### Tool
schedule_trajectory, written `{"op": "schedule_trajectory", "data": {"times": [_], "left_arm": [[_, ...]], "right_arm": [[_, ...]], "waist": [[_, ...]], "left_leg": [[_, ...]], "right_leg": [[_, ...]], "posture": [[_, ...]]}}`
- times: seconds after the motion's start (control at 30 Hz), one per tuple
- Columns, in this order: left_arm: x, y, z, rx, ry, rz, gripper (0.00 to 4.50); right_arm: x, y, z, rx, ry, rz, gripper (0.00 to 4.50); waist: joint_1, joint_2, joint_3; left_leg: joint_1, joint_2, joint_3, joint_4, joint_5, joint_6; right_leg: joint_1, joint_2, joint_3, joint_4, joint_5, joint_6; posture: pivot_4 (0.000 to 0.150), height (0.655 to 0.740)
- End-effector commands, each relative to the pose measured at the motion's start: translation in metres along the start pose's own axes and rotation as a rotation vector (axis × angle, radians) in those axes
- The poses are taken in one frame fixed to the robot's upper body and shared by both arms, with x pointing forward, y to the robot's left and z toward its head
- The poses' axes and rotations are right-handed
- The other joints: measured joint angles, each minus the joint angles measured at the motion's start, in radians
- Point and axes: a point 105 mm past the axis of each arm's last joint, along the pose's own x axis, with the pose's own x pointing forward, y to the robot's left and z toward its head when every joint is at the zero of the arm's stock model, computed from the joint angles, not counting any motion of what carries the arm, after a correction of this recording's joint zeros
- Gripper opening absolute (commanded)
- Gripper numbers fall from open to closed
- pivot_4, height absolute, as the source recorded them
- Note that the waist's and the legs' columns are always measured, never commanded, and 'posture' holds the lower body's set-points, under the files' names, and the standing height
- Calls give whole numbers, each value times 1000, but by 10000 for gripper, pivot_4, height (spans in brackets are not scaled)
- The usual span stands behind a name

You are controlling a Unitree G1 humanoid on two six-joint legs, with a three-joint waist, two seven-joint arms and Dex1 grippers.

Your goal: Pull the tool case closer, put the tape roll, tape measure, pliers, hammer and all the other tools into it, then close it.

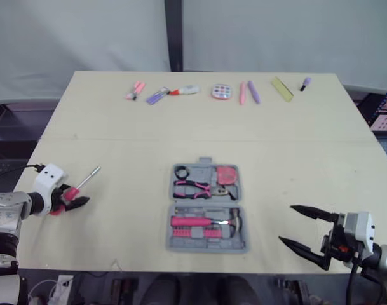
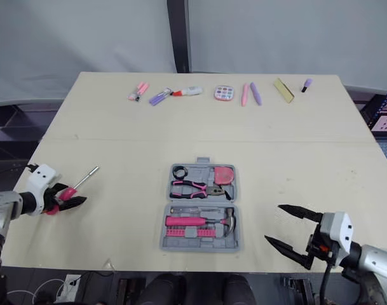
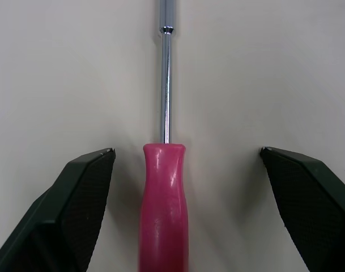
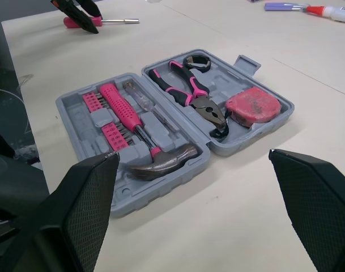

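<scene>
Tool case [image 1: 207, 208], where does it lie?
— Open flat on the table [image 1: 307, 159], at the middle of the front edge, one half nearer that edge and one farther.
— What is in it?
— The far half has the black tape roll [image 1: 182, 171], the pink-handled pliers [image 1: 193, 188] and the red tape measure [image 1: 226, 175]. The near half has the hammer [image 1: 206, 222] and a row of pink bits [image 1: 194, 233].
— Anything outside it?
— A pink-handled screwdriver [image 3: 164, 187] lies near the left edge, well apart from the case. The left gripper [image 1: 75, 194] is at its handle with one finger on each side, spread and not touching it (the wrist view shows bare table in both gaps).
— And the right gripper?
— The right gripper [image 1: 286, 223] hangs by the front right corner, fingers spread wide. Small pink and purple items [image 1: 222, 91] line the far edge.
</scene>
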Motion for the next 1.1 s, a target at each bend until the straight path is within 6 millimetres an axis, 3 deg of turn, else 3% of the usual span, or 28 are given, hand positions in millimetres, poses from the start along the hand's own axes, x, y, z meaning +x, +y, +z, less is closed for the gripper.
{"op": "schedule_trajectory", "data": {"times": [0.03, 0.3, 0.4, 1.07, 1.1], "left_arm": [[-3, -3, -20, -19, 57, -7, 44283], [-11, -1, -35, -48, 65, 12, 44283], [-13, -3, -42, -58, 63, 12, 35905], [-7, -10, -60, -109, 6, 5, 35905], [-7, -10, -60, -108, 4, 6, 33176]], "right_arm": [[-3, -3, 9, -32, -13, -13, 45000], [0, -7, 9, -37, -16, -10, 45000], [0, -8, 9, -39, -17, -11, 45000], [0, -11, 9, -44, -18, -20, 45000], [1, -11, 9, -45, -18, -20, 45000]], "waist": [[0, 0, 0], [-6, 1, 0], [-6, 1, 0], [-13, 7, -4], [-13, 8, -5]], "left_leg": [[0, 0, 0, 0, 0, 0], [1, 1, 2, -1, 0, 0], [1, 2, 2, -1, 0, 0], [2, 3, 4, -2, 0, 0], [2, 3, 4, -2, 0, 0]], "right_leg": [[0, 0, 0, 0, 0, 0], [-1, 0, 0, 0, 0, 0], [-1, 0, 0, 0, 0, 0], [-1, 1, 0, 1, 0, 0], [-1, 1, 0, 1, 0, 0]], "posture": [[1500, 7400], [1500, 7400], [1500, 7400], [1500, 7400], [1500, 7400]]}}
